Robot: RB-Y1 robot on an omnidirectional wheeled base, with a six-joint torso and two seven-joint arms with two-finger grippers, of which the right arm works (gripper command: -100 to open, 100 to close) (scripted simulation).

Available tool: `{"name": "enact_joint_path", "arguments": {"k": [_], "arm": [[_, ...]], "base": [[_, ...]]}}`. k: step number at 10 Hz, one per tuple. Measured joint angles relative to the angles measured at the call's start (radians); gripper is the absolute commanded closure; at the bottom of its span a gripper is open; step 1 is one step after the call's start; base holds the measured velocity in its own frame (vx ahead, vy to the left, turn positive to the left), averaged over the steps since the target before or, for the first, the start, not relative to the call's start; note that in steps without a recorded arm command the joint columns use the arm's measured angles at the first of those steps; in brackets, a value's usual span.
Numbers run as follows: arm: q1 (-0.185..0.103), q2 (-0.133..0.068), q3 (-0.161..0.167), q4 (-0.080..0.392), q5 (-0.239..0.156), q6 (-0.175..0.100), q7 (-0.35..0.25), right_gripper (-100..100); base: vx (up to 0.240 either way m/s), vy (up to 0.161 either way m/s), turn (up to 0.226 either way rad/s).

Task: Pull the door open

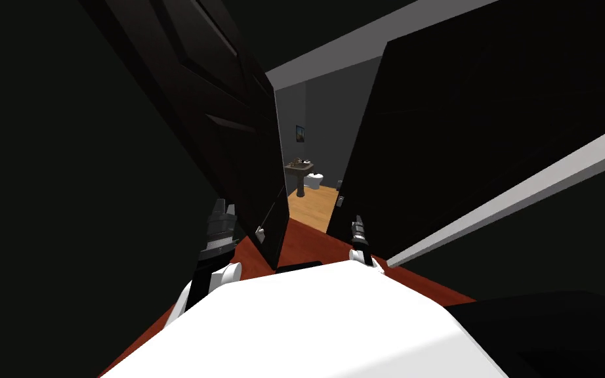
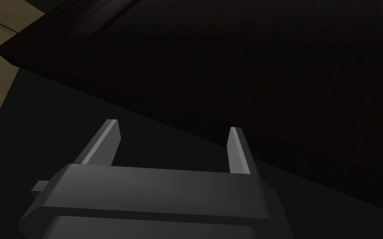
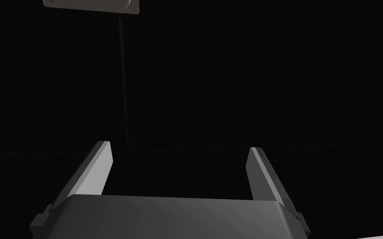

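The dark panelled door [image 1: 229, 131] stands partly swung toward me on the left of the doorway, with a small light handle [image 1: 261, 233] low on its free edge. My left gripper [image 1: 224, 206] is beside the door's face, just left of that handle. In the left wrist view the left gripper [image 2: 174, 132] is open and empty, with the door's dark panel [image 2: 249, 62] close ahead. My right gripper [image 1: 357, 220] is near the dark second door leaf right of the opening. There the right gripper [image 3: 181, 146] is open and faces a flat black surface with a light plate [image 3: 91, 5].
Through the gap I see a room with a pedestal sink [image 1: 299, 172], a toilet [image 1: 315, 180], a small picture [image 1: 300, 133] and a light wood floor [image 1: 308, 207]. The floor by me is reddish [image 1: 304, 243]. A white trim strip [image 1: 524, 190] runs along the dark right door leaf.
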Motion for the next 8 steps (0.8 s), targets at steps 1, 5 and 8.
{"name": "enact_joint_path", "arguments": {"k": [1, 5, 8], "arm": [[-0.02, -0.008, -0.018, 0.04, -0.012, -0.007, 0.001, -100], [-0.057, -0.015, -0.086, 0.137, -0.055, -0.024, 0.016, -100], [-0.094, -0.031, -0.132, 0.235, -0.085, -0.05, 0.016, -100]], "base": [[0.094, 0.022, 0.206], [0.079, -0.005, 0.199], [0.103, -0.02, 0.239]]}}
